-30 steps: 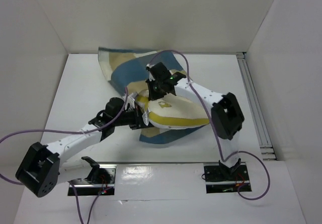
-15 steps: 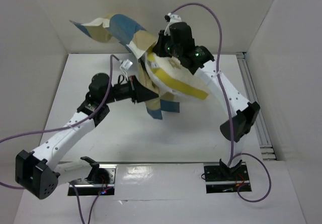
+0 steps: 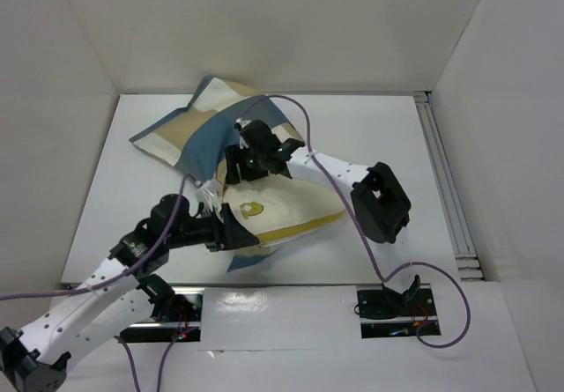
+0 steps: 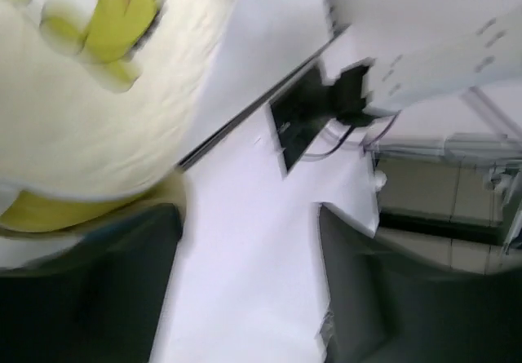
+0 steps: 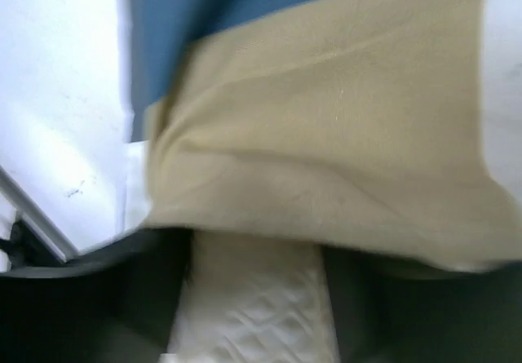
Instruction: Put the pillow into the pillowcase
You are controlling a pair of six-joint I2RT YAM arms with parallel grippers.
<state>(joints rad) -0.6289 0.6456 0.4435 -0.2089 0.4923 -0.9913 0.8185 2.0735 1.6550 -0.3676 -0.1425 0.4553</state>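
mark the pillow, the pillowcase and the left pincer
pillow (image 3: 286, 201): top view, cream face
pillowcase (image 3: 210, 140): top view, blue check
left pincer (image 4: 249, 220): left wrist view, midway between fingertips

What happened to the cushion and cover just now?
Both arms swung the cream-white yellow-piped pillow and blue-and-tan checked fabric pillowcase up, then brought them back onto the table, pillowcase spread back-left. The left gripper opened beside the pillow. Pillow stays mostly uncovered.

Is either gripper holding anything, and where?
Left gripper: nothing, jaws open beside the pillow. Right gripper: quilted cream fabric between its jaws, below the pillowcase; grip cannot be told.
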